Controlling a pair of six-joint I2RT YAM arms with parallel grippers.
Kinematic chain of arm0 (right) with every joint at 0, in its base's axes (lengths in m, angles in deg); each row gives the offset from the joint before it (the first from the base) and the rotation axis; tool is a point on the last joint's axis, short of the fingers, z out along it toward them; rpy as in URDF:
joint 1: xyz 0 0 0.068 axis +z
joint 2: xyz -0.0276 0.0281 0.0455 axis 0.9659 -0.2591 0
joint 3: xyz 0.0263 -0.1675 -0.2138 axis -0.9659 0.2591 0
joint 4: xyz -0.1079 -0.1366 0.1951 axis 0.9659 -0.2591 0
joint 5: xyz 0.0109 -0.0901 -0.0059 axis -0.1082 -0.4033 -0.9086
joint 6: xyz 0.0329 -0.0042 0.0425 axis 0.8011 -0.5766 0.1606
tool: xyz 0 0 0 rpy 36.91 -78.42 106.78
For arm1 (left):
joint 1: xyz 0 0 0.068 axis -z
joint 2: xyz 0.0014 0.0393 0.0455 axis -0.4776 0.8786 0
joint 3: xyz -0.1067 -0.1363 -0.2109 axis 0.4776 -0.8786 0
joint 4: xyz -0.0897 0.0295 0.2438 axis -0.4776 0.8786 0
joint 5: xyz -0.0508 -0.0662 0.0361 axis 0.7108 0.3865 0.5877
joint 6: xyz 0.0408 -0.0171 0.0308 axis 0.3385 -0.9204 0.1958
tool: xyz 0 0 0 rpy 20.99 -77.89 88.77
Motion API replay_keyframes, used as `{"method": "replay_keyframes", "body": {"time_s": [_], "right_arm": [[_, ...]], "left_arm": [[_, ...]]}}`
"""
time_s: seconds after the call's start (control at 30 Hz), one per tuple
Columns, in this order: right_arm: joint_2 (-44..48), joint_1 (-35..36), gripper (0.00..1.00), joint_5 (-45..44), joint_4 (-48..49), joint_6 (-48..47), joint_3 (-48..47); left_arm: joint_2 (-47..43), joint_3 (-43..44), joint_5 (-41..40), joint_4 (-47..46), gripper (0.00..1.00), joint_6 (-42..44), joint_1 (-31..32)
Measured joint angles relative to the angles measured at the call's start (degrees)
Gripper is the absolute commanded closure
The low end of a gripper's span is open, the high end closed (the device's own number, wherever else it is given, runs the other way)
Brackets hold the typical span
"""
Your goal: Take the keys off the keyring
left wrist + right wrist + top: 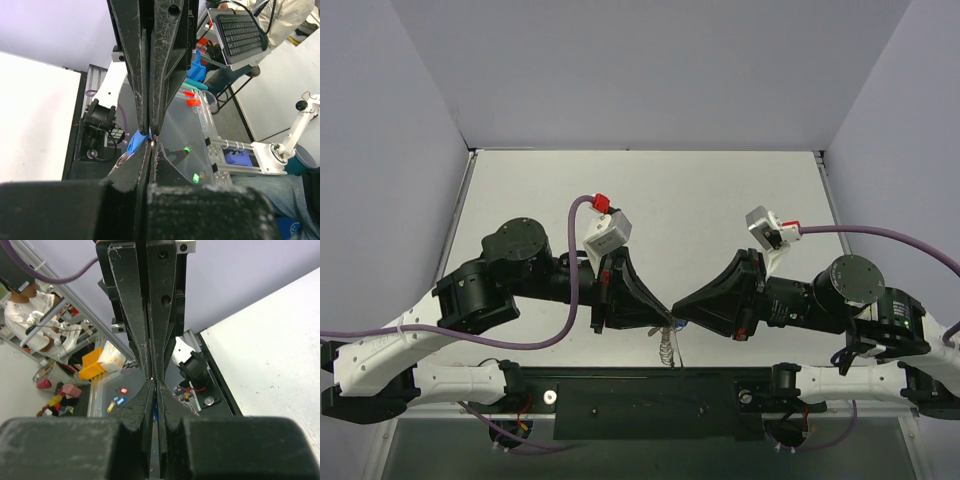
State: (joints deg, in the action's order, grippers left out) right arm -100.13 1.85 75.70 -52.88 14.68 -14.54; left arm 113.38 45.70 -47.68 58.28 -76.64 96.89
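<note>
Left claw and right claw meet tip to tip, raised over the near middle of the bench. Both have their jaws squeezed to a thin slit, pinching the keyring bunch. Which piece each one grips, cannot tell. Blue-headed key sticks out at the pinch point. Silver chain dangles below toward the near edge. Plain silver key hidden.

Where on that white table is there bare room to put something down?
The far half of the table, between the back wall and both arms, is bare, widest in the middle. Crowded: the near centre, where the left gripper and right gripper meet tip to tip with a chain dangling there.
</note>
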Motion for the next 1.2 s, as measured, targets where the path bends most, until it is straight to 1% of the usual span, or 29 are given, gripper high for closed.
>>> {"method": "replay_keyframes", "body": {"time_s": [0.5, 0.67, 1.03, 1.07, 1.1, 1.13, 1.17, 1.2], "right_arm": [[-8.8, 7.7, 1.00, -3.5, -16.1, -8.8, -13.0], [-10.5, 8.7, 1.00, -3.7, -19.5, -10.3, -14.6], [-14.1, 9.8, 1.00, -2.4, -27.0, -11.8, -16.0], [-14.4, 9.9, 0.88, -2.6, -27.4, -11.9, -16.1], [-14.6, 9.9, 0.68, -2.8, -27.9, -12.0, -16.1], [-14.8, 9.9, 0.60, -2.9, -28.2, -12.2, -16.1], [-14.8, 10.0, 0.46, -3.1, -28.4, -11.7, -16.1], [-14.8, 10.3, 0.40, -3.2, -28.2, -12.0, -16.1]], "left_arm": [[2.2, 3.6, 9.2, 8.3, 1.00, 0.9, -2.5], [3.9, 5.6, 11.8, 13.3, 1.00, 2.8, -3.1], [6.6, 5.8, 15.6, 22.2, 1.00, 5.7, -3.4], [6.8, 5.8, 15.5, 23.0, 1.00, 5.9, -3.4], [6.9, 5.7, 15.4, 23.5, 1.00, 6.1, -3.4], [6.9, 5.5, 15.0, 23.6, 1.00, 6.1, -3.4], [6.8, 5.2, 14.6, 23.6, 1.00, 6.0, -3.5], [6.6, 4.5, 13.6, 23.3, 1.00, 5.8, -3.7]]}}
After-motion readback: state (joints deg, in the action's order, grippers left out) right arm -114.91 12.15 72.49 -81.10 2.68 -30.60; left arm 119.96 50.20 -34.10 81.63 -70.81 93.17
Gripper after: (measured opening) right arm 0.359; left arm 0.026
